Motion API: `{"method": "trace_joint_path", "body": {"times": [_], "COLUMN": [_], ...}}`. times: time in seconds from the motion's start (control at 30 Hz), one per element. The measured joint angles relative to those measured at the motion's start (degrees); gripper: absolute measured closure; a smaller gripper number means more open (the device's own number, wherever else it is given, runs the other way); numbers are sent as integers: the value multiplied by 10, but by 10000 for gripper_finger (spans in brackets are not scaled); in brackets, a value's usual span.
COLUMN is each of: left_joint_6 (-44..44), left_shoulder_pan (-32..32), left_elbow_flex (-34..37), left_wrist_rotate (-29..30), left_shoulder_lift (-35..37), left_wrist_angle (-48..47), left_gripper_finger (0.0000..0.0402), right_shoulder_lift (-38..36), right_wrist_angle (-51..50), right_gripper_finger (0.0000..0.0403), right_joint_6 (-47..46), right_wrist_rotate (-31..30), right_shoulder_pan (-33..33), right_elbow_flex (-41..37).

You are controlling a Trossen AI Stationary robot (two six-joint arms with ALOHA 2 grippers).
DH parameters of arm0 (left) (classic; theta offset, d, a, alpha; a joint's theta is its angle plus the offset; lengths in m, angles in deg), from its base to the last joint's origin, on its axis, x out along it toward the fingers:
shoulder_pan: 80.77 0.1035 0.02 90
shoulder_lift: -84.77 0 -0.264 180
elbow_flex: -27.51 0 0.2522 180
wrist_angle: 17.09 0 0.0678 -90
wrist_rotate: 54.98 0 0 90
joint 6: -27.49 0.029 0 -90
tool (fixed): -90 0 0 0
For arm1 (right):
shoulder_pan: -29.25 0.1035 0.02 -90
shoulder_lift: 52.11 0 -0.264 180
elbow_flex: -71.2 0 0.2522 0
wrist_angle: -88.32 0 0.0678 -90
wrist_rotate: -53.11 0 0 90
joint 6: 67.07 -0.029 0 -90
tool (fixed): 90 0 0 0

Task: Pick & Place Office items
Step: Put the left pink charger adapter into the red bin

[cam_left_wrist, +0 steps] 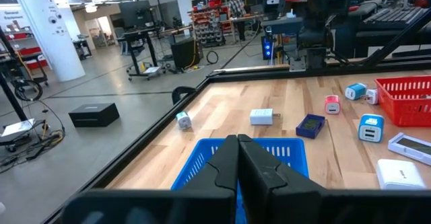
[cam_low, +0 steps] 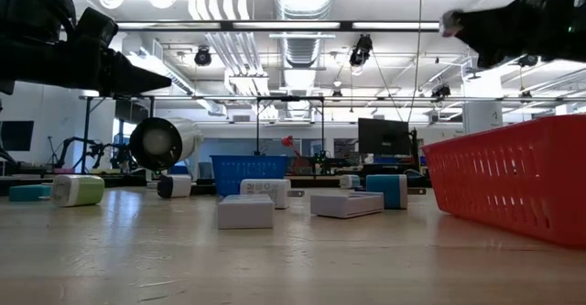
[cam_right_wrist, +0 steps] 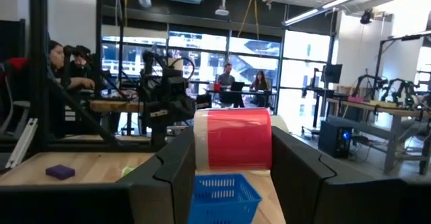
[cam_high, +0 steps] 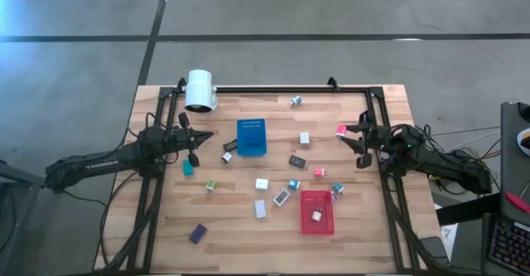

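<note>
Several small office items lie scattered on the wooden table (cam_high: 166,243), among them a teal block (cam_high: 189,167), a purple piece (cam_high: 197,233) and a black piece (cam_high: 296,161). A white item (cam_high: 315,215) lies in the red tray (cam_high: 316,197). My right gripper (cam_high: 343,132), at the table's right side, is shut on a pink-red and white block (cam_right_wrist: 232,138), held high above the table. My left gripper (cam_high: 209,134) hangs shut with nothing in it, just left of the blue tray (cam_high: 251,137); its fingers (cam_left_wrist: 237,153) point level at that tray (cam_left_wrist: 283,153). My right gripper pinches the pink-red block between its two fingers, one on each of the block's two opposite sides (cam_right_wrist: 199,143). The fingers (cam_right_wrist: 296,163) come nearly level from the table's right side. The block is lifted clear of the table, its red face turned toward the wrist camera.
A white cylindrical camera (cam_high: 199,89) sits on the black frame at the far left. Black rails (cam_high: 273,89) run along the table's far, left and right sides. People sit at desks beyond the table. Bare wood lies along the near edge.
</note>
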Motion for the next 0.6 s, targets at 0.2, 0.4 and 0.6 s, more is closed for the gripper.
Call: {"method": "trace_joint_path", "body": {"times": [0.2, 0.4, 0.6], "left_joint_6": [1, 3, 3], "left_shoulder_pan": [0, 0, 0], "left_elbow_flex": [0, 0, 0], "left_wrist_rotate": [4, 8, 8], "left_shoulder_lift": [0, 0, 0], "left_wrist_angle": [0, 0, -1], "left_gripper_finger": [390, 388, 388], "right_shoulder_lift": [53, 182, 335], "right_wrist_angle": [-169, -316, -404], "right_gripper_finger": [255, 255, 256], "right_joint_6": [27, 60, 86], "right_wrist_rotate": [18, 17, -4], "right_shoulder_pan": [23, 76, 162], "right_elbow_flex": [134, 271, 363]}}
